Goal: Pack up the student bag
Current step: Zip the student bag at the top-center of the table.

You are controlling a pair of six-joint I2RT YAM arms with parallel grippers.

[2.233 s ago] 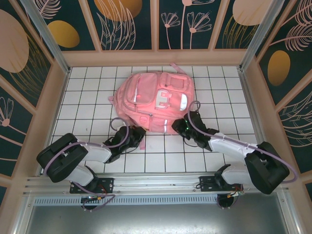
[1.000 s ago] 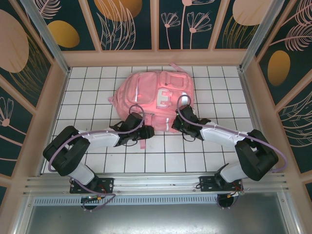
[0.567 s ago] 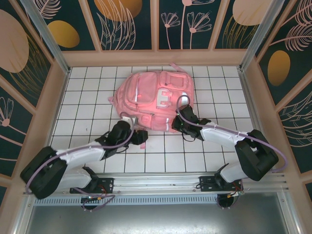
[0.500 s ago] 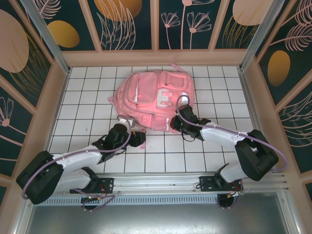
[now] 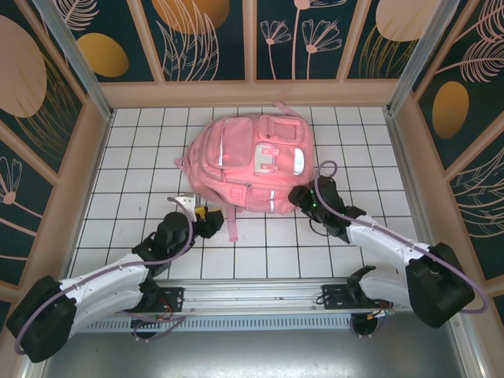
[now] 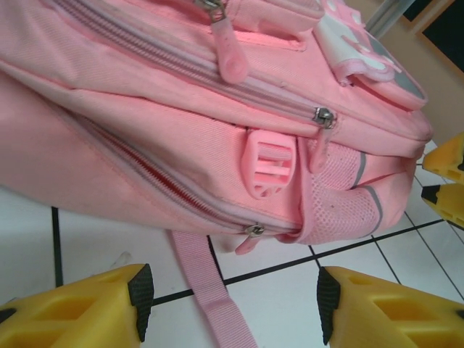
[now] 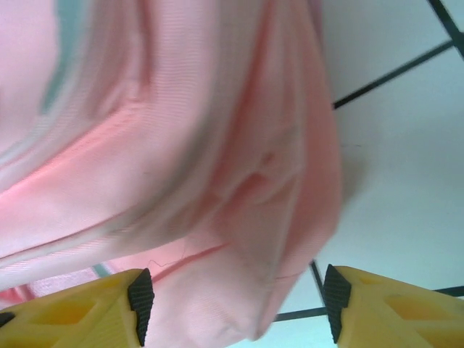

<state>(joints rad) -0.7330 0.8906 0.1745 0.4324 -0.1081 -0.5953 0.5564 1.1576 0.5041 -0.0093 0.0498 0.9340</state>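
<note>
Overhead view: the student bag [image 5: 250,161], big, soft and pink w/ silvery strips, lies flat and front-up on the white tiled desk [image 5: 134,150], mid-desk toward the far side. Both arms reach in from the near edge to the bag's near side. My left end effector [image 5: 206,220] sits just off the bag's near-left corner, fingers spread wide, gripping nothing. In the left wrist view a loose pink strap [image 6: 210,290] runs along the desk between the yellow fingers w/o touching either. That view also shows a pink plastic buckle [image 6: 270,165], a mesh side pocket [image 6: 337,196] and a small zip pull [image 6: 254,230] at the end of a long zip that looks closed. My right end effector [image 5: 299,197] is at the near-right corner, also spread wide. In its wrist view, blurred pink fabric hangs in front of the gap, but the fingers aren't closed on it. My read: early stage, bag zipped up, neither end effector has a hold, so the job in hand is getting it open. Next move, I'd guess: left goes fwd to that small pull and pinches it narrow, approx square-on since it's tiny and floppy. Right clamps the fabric at its corner so the bag doesn't slide when the zip is dragged. What goes inside I can't tell.
</note>
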